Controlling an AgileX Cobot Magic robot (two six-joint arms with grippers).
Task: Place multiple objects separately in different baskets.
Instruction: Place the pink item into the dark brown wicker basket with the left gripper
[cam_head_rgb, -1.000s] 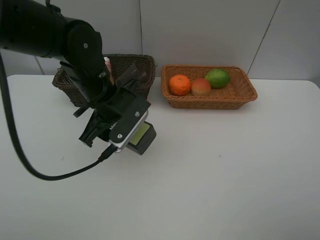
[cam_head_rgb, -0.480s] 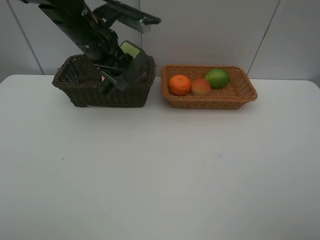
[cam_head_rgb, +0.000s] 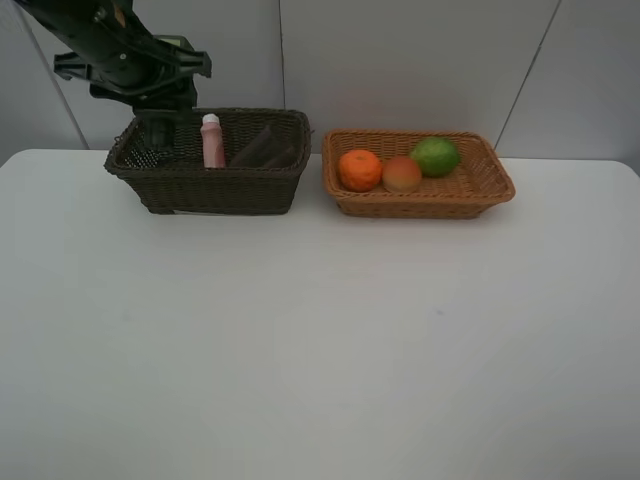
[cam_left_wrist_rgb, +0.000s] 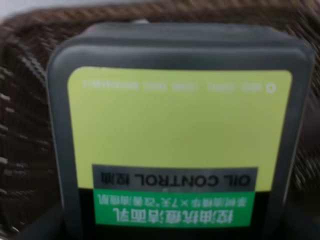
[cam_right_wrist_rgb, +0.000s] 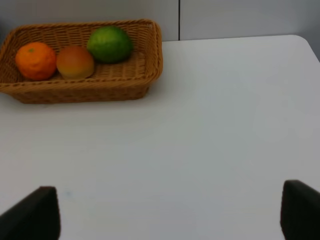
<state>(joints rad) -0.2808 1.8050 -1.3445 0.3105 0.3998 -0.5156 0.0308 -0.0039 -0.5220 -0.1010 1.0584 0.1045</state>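
My left gripper (cam_head_rgb: 163, 103) hangs over the left end of the dark brown basket (cam_head_rgb: 210, 190) and is shut on the dark pump bottle (cam_head_rgb: 160, 133), which reaches down inside it. In the left wrist view the bottle's green label (cam_left_wrist_rgb: 175, 130) fills the frame, with dark weave (cam_left_wrist_rgb: 20, 100) around it. A pink white-capped bottle (cam_head_rgb: 211, 141) stands in the same basket beside a lying mauve cup (cam_head_rgb: 266, 148). The light basket (cam_head_rgb: 420, 205) holds the orange (cam_head_rgb: 360, 170), peach-like fruit (cam_head_rgb: 402, 174) and green fruit (cam_head_rgb: 436, 156). My right gripper (cam_right_wrist_rgb: 165, 220) is open and empty over the table.
The white table (cam_head_rgb: 320, 340) stretches out in front of both baskets. A grey panelled wall (cam_head_rgb: 400, 60) stands right behind them. The right wrist view shows the light basket (cam_right_wrist_rgb: 155, 50) with its fruits at the far side of the table.
My left arm has carried the pump bottle from low over the table up and back, then left to the dark basket's left end. The pink bottle and cup now show.
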